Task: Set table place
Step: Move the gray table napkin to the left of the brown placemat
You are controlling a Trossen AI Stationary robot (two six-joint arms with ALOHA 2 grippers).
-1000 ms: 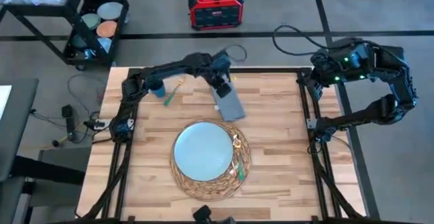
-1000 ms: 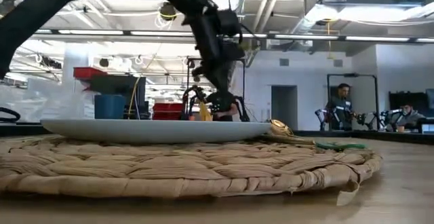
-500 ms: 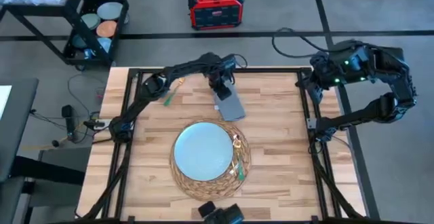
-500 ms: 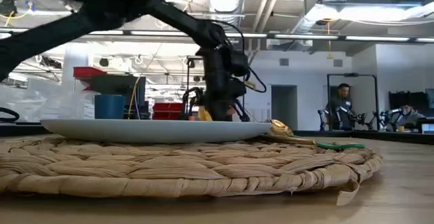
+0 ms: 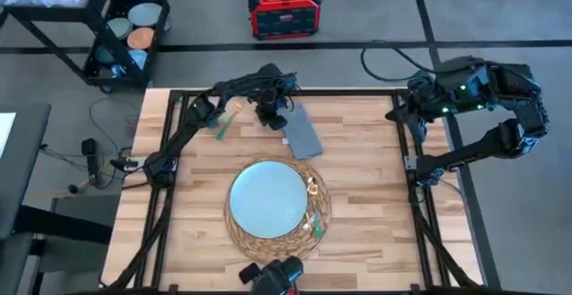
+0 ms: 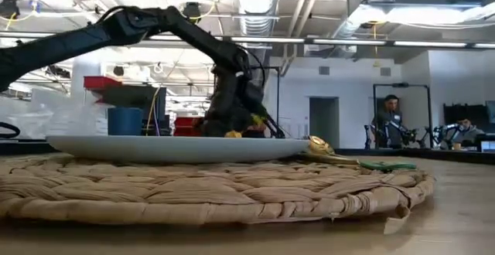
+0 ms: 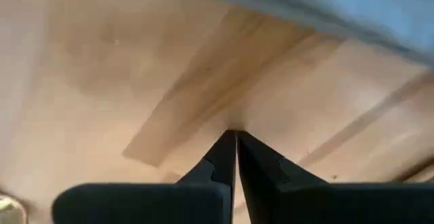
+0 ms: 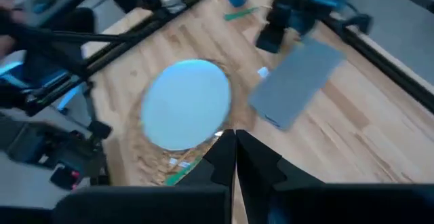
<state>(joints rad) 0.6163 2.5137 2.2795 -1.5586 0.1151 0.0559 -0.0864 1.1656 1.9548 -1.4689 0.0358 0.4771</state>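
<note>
Even overhead lighting, soft shadows around plate (image 5: pixel 268 197). Both wrist views motion-blurred; ceiling strip lights glare above plate in low view.

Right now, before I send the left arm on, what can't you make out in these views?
- Cup: hidden under the left arm in the high view; only its side shows in the low view.
- Cutlery on the mat: too small to tell pieces apart.
- Napkin: blurred in the left wrist view.
- Left gripper: nothing visible between its shut jaws.
</note>
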